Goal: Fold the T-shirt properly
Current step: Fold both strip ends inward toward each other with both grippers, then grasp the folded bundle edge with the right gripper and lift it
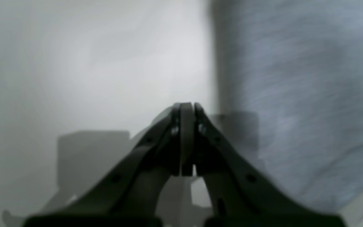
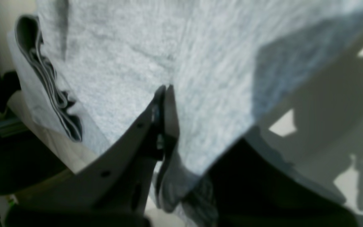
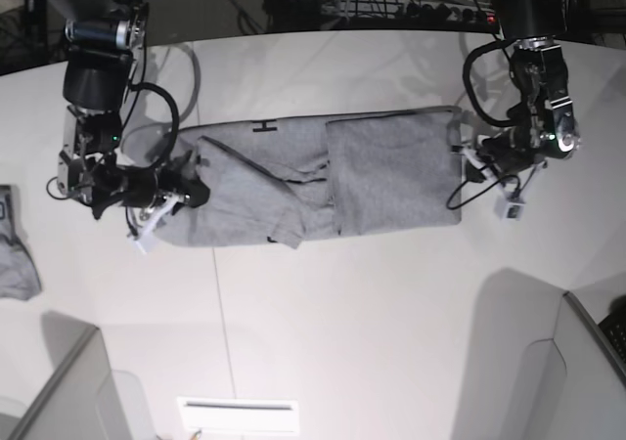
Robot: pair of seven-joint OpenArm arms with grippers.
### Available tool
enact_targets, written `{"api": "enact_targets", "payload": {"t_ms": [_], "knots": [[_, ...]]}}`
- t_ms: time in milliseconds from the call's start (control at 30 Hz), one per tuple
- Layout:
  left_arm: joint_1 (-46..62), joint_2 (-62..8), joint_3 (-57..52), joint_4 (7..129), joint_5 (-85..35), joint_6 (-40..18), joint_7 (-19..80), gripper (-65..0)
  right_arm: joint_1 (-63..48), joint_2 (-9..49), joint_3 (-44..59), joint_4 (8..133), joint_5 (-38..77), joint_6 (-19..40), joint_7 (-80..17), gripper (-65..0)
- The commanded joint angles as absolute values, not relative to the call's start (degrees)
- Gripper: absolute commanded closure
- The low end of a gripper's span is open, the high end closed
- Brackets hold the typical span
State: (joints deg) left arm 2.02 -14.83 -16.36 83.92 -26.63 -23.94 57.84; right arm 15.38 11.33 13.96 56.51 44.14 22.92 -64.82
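On the white table (image 3: 391, 313) the T-shirt (image 3: 391, 171) lies partly folded. At its end the right gripper (image 2: 165, 91) seems pinched on an edge; a thin pinch could slip. Beside the opposite edge, the left gripper (image 1: 186, 108) is closed and empty.

T-shirt (image 3: 313, 186) spans mid-table (image 3: 342, 342), bare surface in front, small cloth bundle (image 3: 18, 269) at side edge
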Motion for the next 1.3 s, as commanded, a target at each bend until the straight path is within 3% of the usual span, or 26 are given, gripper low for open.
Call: {"api": "enact_targets", "payload": {"t_ms": [0,167,433,600,700,933,1267], "knots": [[1.54,-15.25,-15.60,84.00,-26.15,-23.96,58.86,0.0,15.78,11.65,13.49,56.31,39.52,20.88,-66.68,0.0],[-0.66,-15.16,-11.47,83.82,-26.15,-23.96,58.77,0.0,16.22,11.47,13.49,57.27,34.15,18.77,-64.13,0.0],[-5.76,-15.16,-3.30,83.38,-26.15,-23.78,58.95,0.0,14.90,9.89,13.41,72.57,29.85,18.59,-65.89,0.0],[-8.66,-14.99,0.92,83.30,-26.15,-23.78,59.21,0.0,14.90,9.89,7.16,77.85,29.76,17.89,-66.15,0.0],[-9.98,-14.99,3.30,83.30,-26.15,-23.78,59.30,0.0,14.81,8.40,4.18,81.01,29.85,14.02,-65.89,0.0],[-10.42,-15.25,3.30,83.38,-26.15,-23.78,59.30,0.0,13.41,5.32,-0.22,90.77,29.85,8.57,-66.42,0.0],[-7.60,-19.30,3.21,83.82,-26.33,-23.78,59.38,0.0,11.21,-0.75,-0.57,97.01,29.85,8.04,-67.82,0.0]]}}
